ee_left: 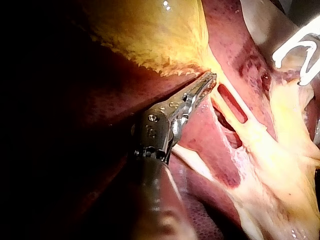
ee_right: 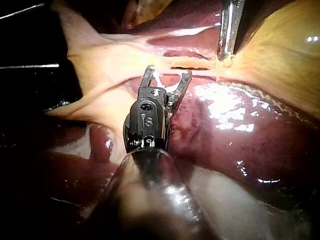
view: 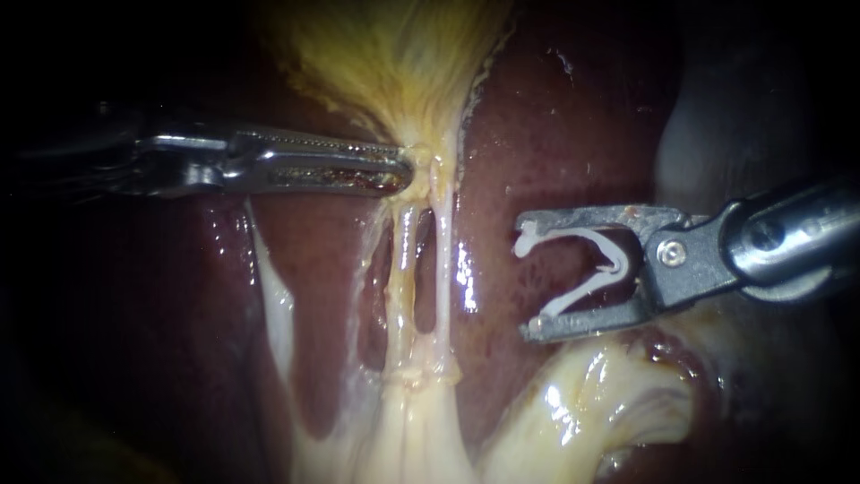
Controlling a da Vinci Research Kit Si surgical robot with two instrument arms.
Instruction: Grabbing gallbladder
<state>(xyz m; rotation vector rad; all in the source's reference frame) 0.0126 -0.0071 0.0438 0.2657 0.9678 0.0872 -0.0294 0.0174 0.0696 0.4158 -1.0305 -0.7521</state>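
Yellow and fibrous, the gallbladder [view: 394,54] narrows to a neck. In the endoscope view my left instrument [view: 403,168] has its jaws clamped flat on that neck, right at the liver's [view: 555,134] edge. I judge this hold is meant to draw the neck away so that the two tubes [view: 405,260] below it stand taut and apart, with liver showing between them. My right instrument [view: 527,276] hovers over the liver beside the tubes, not touching them. Its jaws are spread wide but hold a white clip [view: 616,260] between them, its mouth turned toward the tubes.

In the left wrist view, the left instrument [ee_left: 207,80] bites the thin end of the gallbladder [ee_left: 150,35]. The tubes [ee_left: 236,91] run on ahead of the jaws across the liver [ee_left: 200,125]. The clip [ee_left: 286,51] sits well beyond them.

In the right wrist view, the right instrument [ee_right: 168,72] carries the clip [ee_right: 160,76] in its spread jaws just short of the tubes [ee_right: 192,65]. I take this as lined up rather than engaged. Further along the tubes, the left instrument [ee_right: 226,55] pins the neck of the gallbladder [ee_right: 285,45] above the liver [ee_right: 240,140]. The grab looks done to me, though I can't tell how deep the bite is.
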